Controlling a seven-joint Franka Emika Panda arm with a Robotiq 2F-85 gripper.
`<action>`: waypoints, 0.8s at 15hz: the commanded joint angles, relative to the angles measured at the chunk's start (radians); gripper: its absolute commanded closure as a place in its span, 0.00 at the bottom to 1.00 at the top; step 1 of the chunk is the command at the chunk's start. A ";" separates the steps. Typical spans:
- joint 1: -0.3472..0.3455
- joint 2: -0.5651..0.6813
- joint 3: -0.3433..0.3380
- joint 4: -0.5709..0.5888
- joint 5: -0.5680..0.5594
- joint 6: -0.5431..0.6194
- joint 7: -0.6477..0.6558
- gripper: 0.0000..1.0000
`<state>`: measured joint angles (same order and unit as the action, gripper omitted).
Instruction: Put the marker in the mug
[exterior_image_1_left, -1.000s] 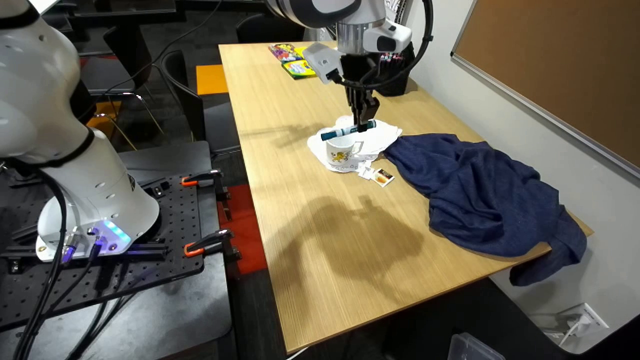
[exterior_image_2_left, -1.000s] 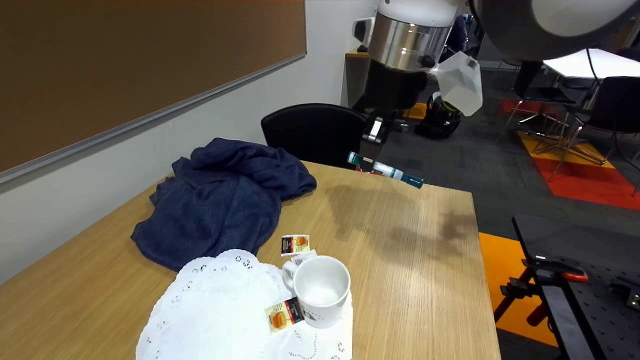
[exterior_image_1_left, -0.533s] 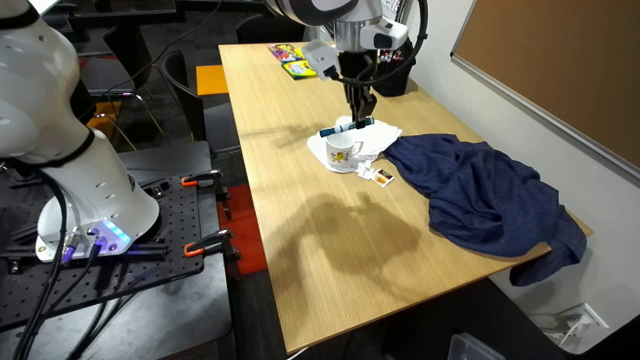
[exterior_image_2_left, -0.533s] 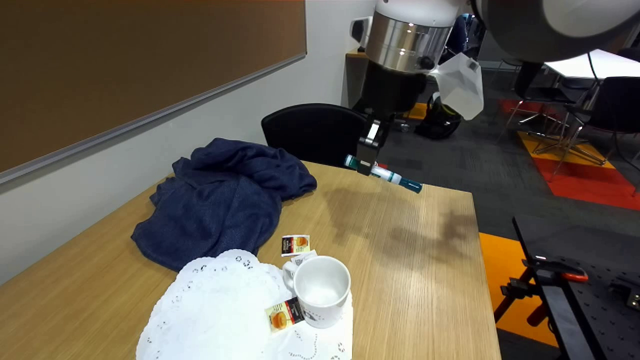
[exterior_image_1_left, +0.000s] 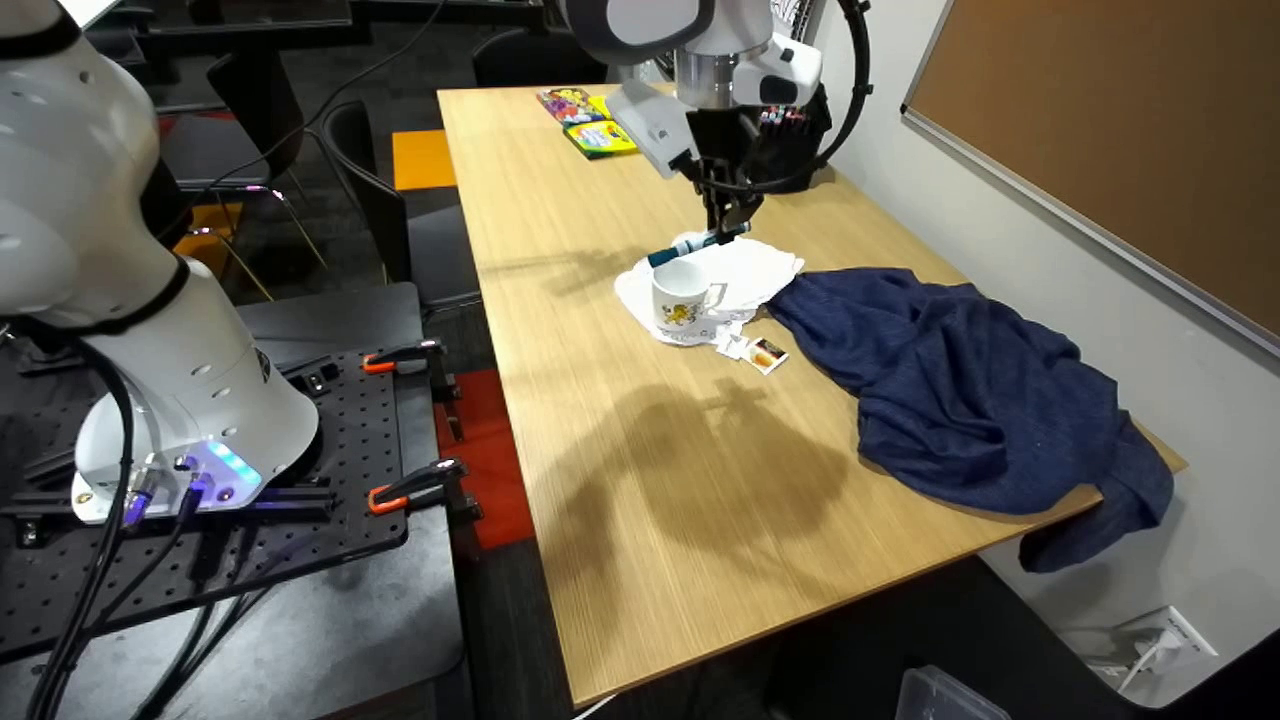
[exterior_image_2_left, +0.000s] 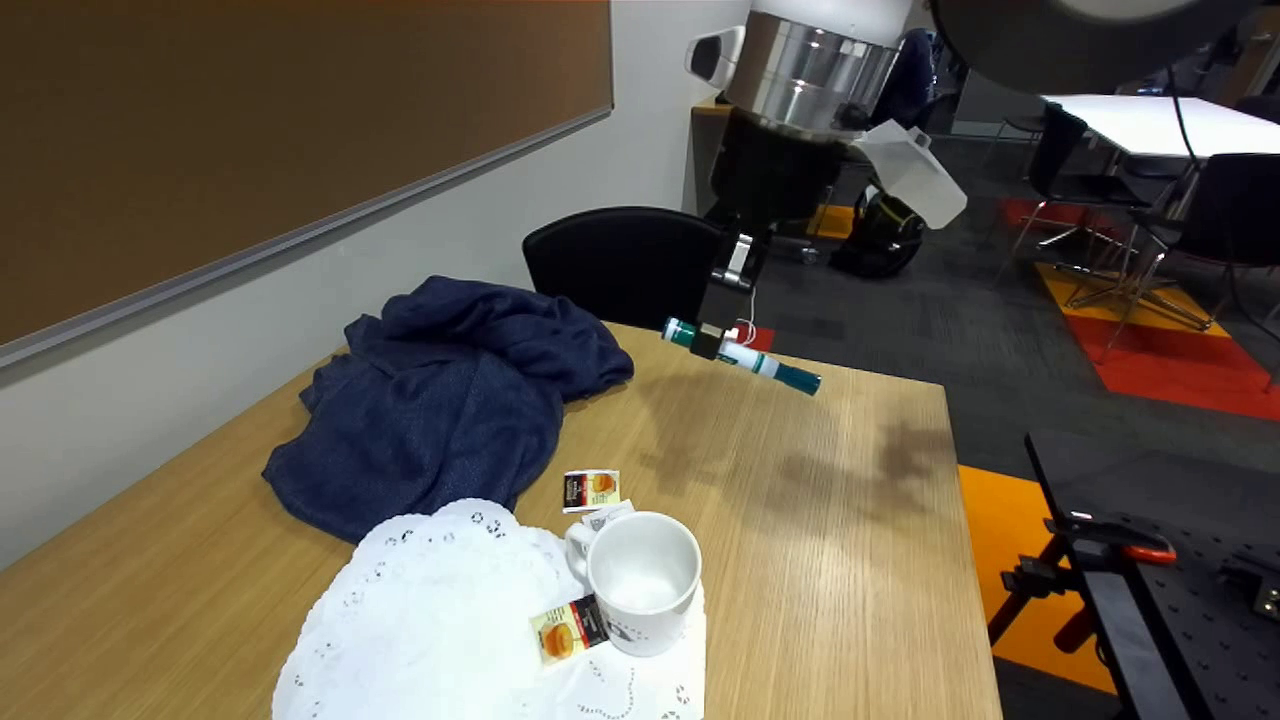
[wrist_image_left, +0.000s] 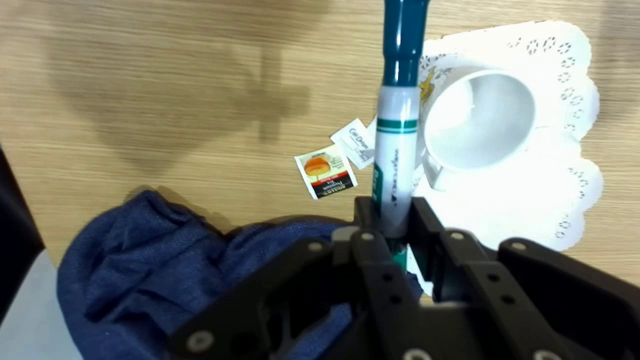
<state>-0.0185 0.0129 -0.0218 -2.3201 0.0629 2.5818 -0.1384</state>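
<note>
The pincer (wrist_image_left: 394, 212) is clamped on the marker (exterior_image_2_left: 752, 358), midair above the wooden tabletop (exterior_image_2_left: 860, 580); the wrist view cuts off the marker's dark end. The arm (exterior_image_1_left: 735, 32) partly hides a black container (exterior_image_1_left: 785, 150). The mug (exterior_image_2_left: 645, 625) stands on a doily (exterior_image_2_left: 430, 610); a corkboard (exterior_image_2_left: 300, 130) hangs on the wall (exterior_image_2_left: 650, 130).

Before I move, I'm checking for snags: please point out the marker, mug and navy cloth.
Marker (wrist_image_left: 397, 106), in the wrist view: its white barrel.
Mug (exterior_image_1_left: 680, 313), in an exterior view: printed outer wall.
Navy cloth (exterior_image_1_left: 970, 395), in an exterior view: middle folds.
</note>
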 joint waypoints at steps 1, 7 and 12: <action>0.000 0.002 0.010 -0.003 0.205 0.049 -0.270 0.95; 0.005 0.011 0.030 0.035 0.545 0.028 -0.765 0.95; 0.000 0.011 0.027 0.064 0.772 -0.032 -1.164 0.95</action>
<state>-0.0152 0.0157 0.0053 -2.2936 0.7206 2.6014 -1.1115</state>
